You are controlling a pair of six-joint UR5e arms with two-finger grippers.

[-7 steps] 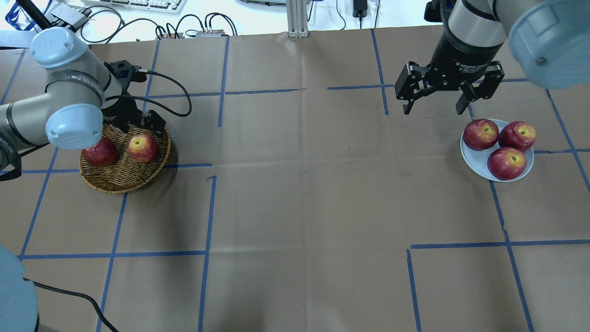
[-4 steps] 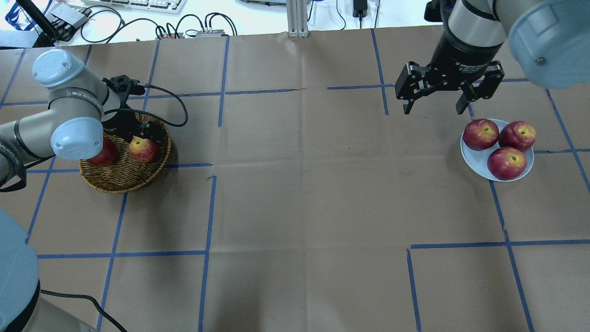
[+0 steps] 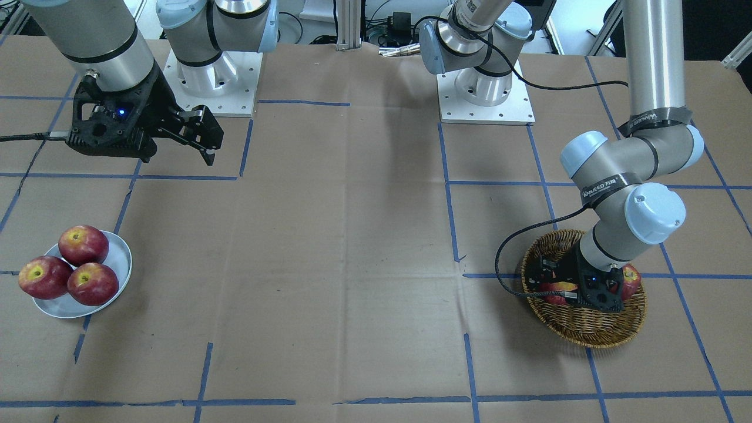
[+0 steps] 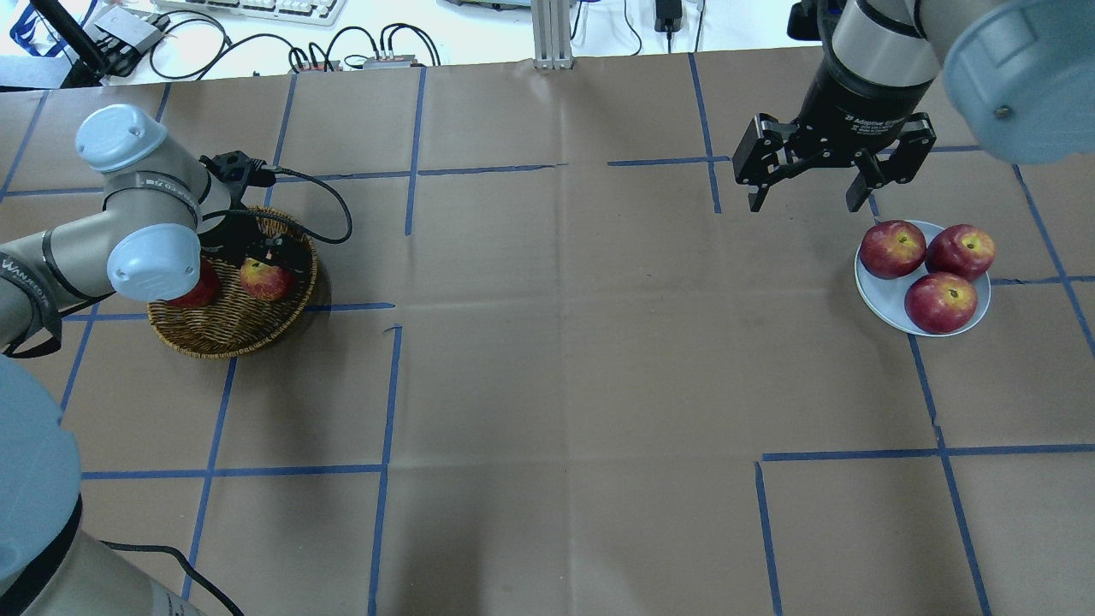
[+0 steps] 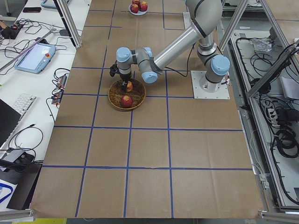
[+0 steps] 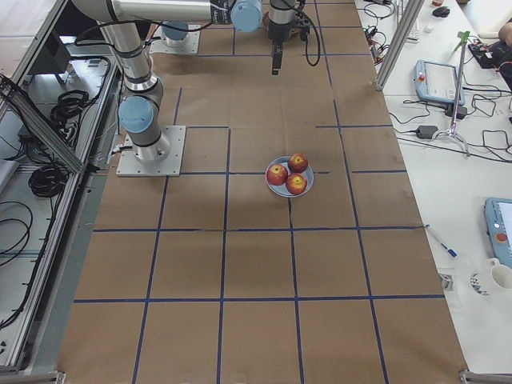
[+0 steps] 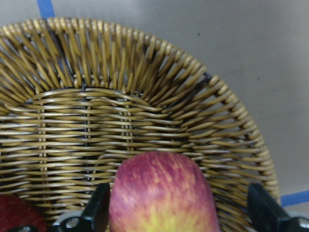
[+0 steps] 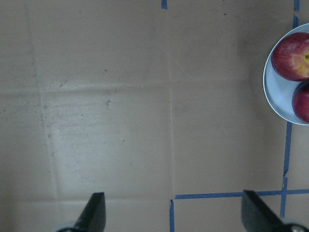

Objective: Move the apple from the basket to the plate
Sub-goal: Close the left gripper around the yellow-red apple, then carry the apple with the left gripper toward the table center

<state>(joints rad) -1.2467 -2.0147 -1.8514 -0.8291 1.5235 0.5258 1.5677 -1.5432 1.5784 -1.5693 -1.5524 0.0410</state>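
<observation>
The apple point(image 4: 263, 278), light red with yellow streaks, lies in the wicker basket point(image 4: 231, 342) at the table's left. My left gripper point(image 4: 261, 257) is down in the basket, open, with one finger on each side of the apple point(image 7: 164, 193). In the left wrist view the left finger point(image 7: 99, 208) is close against it and the right finger point(image 7: 263, 212) stands apart. The white plate point(image 4: 890, 304) at the right holds three dark red apples. My right gripper point(image 4: 805, 205) is open and empty, above the table just behind and left of the plate point(image 8: 275, 96).
A darker red apple point(image 4: 192, 291) lies in the basket beside the apple, partly under my left wrist. The left arm's black cable point(image 4: 334, 192) loops over the basket's far rim. Blue tape lines cross the brown paper table cover.
My left gripper has come down into the basket and now straddles the light red apple. The right arm has not moved.
</observation>
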